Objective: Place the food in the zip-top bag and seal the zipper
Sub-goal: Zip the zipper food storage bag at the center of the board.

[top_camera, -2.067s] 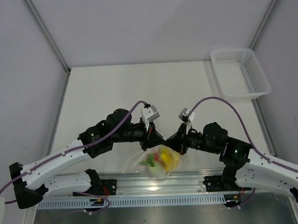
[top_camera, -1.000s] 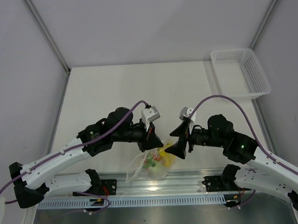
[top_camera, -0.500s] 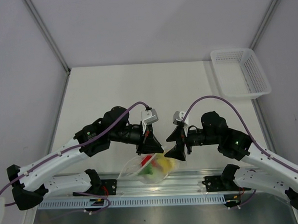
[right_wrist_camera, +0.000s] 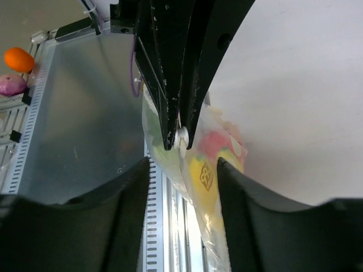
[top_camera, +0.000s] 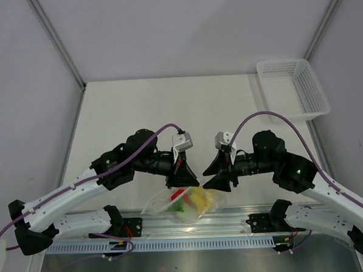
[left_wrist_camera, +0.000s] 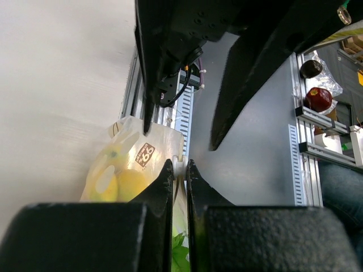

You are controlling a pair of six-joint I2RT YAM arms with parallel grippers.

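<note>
The clear zip-top bag [top_camera: 186, 204] hangs at the table's near edge with the food inside: yellow banana [top_camera: 200, 199], red fruit [top_camera: 179, 193], green leaves [top_camera: 176, 203]. My left gripper [top_camera: 185, 179] is shut on the zipper, pinching a small white piece on the bag's top edge [left_wrist_camera: 180, 165]; the banana [left_wrist_camera: 129, 182] and leaves [left_wrist_camera: 180, 249] show beside its fingers. My right gripper [top_camera: 204, 178] is open, its fingers [right_wrist_camera: 131, 215] either side of the bag [right_wrist_camera: 207, 181], touching nothing. The white piece [right_wrist_camera: 182, 136] and red fruit [right_wrist_camera: 216, 141] show in the right wrist view.
A white mesh basket [top_camera: 291, 87] stands at the back right. An aluminium rail [top_camera: 192, 224] runs along the near edge below the bag. Side walls enclose the table. Shelves with spare toy fruit [left_wrist_camera: 319, 97] lie beyond the rail.
My right gripper has let go of the bag's top, opened partway and risen a little. My left gripper has stayed shut on it.
</note>
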